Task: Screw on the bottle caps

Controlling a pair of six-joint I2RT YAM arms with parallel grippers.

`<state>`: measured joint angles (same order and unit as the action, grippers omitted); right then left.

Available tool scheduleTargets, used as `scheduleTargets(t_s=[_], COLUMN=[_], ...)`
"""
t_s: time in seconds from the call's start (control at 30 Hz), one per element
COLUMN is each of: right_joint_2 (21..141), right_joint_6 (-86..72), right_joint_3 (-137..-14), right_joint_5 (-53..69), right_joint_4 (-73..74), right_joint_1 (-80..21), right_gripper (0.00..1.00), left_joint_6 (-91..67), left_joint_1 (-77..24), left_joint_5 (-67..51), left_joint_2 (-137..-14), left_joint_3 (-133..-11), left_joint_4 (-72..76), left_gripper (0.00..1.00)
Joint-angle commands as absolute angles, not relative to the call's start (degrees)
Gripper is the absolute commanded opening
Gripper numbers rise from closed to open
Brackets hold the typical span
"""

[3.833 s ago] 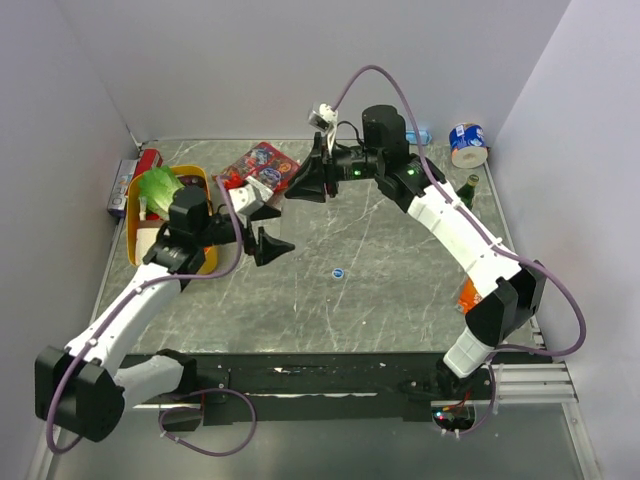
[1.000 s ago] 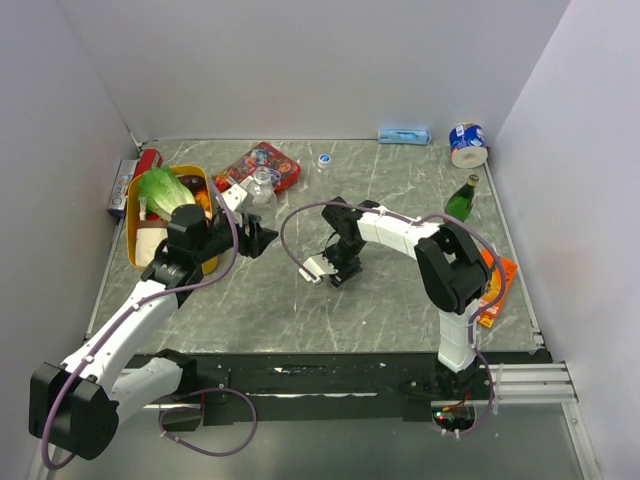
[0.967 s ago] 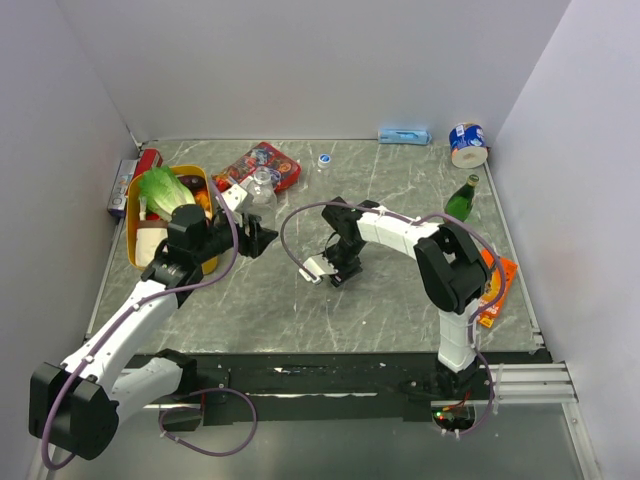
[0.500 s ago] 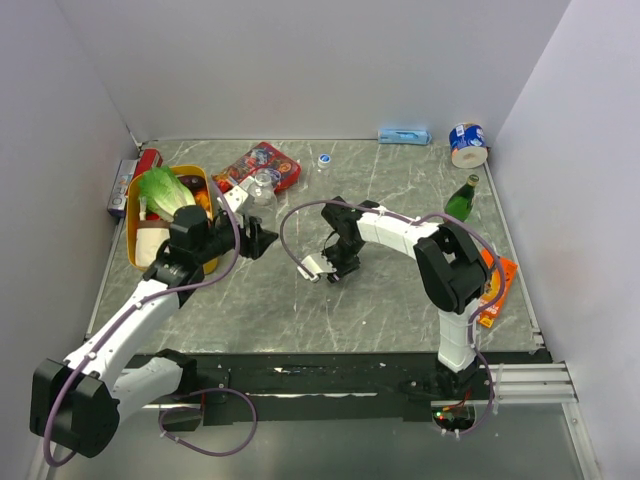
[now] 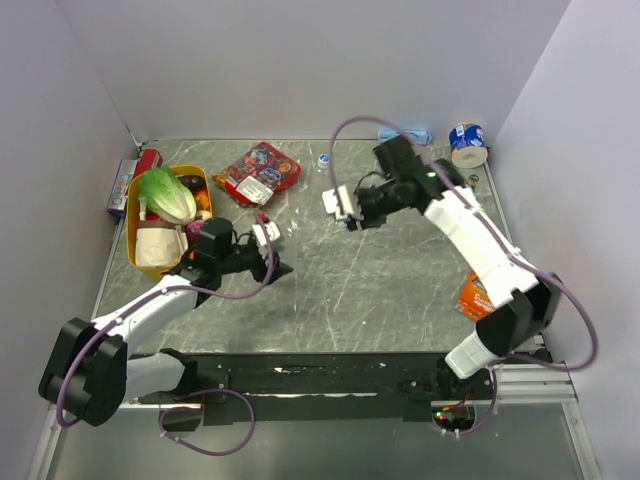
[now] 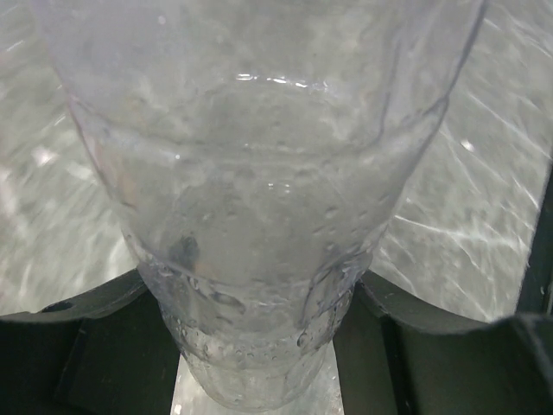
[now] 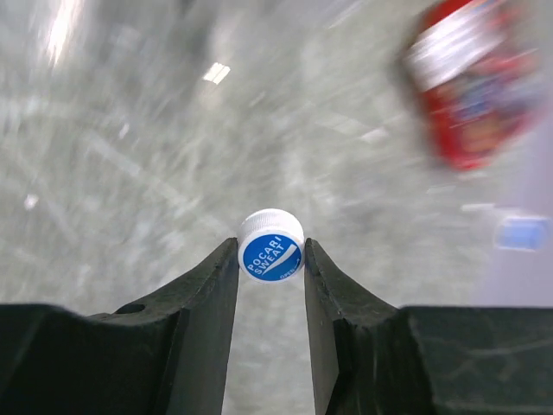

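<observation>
Top external, tabletop (image 5: 400, 290): grey, veined, stone-look slab with a glossy face, set between pale walls.
Right hand (image 7: 271, 259): black tapered fingers pinch the blue cap (image 7: 271, 246) by its sides, raised over the far middle of the tabletop.
Blue cap: small round plastic disc with a white ribbed rim; its blue face is printed "POCARI SWEAT" and is turned to the wrist camera.
Left hand (image 6: 259, 346): black fingers are closed against the narrower end of the clear bottle (image 6: 259, 199), low over the near-left tabletop.
Clear bottle: thin colourless plastic, ringed and dimpled, widening away from the fingers. I cannot tell which end is held.
Second cap (image 5: 323, 159): tiny blue-and-white dot near the far edge, right of the red packet (image 5: 260, 170); too small to tell what it sits on.
Red packet: flat, shiny, printed.
Yellow tray (image 5: 133, 255): oblong, far left, holding a leafy green lettuce (image 5: 165, 193).
Green bottle (image 5: 468, 192): dark glass, right side, near the round blue-and-white tin (image 5: 467, 143).
</observation>
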<state>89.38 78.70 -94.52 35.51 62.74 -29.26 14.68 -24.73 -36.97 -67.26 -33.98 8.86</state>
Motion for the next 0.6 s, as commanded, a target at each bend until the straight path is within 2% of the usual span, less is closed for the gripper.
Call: scheduleTargets(t_s=[0.0, 0.17, 0.33, 0.57], right_joint_2=[88.2, 92.0, 89.1, 89.9], right_joint_6=[72.8, 77.2, 81.5, 81.5], right_joint_3=[-107.4, -116.5, -109.6, -108.8], right_joint_5=[44.6, 43.0, 38.4, 35.7], right_joint_4=[71.2, 79.4, 76.9, 76.7], right_joint_1=[-31.1, -36.6, -41.8, -44.3], right_gripper=[0.24, 0.24, 0.25, 0.26], left_joint_6=[28.9, 33.0, 32.2, 31.0], left_joint_1=[-28.1, -28.7, -29.7, -30.7], left_joint_5=[-45.6, -45.9, -45.4, -44.6], left_joint_2=[-68.7, -68.9, -67.9, -65.7], left_joint_3=[-35.2, -35.9, -35.0, -34.0], left_joint_4=[11.4, 11.9, 13.8, 14.4], left_gripper=[0.01, 0.01, 0.01, 0.01])
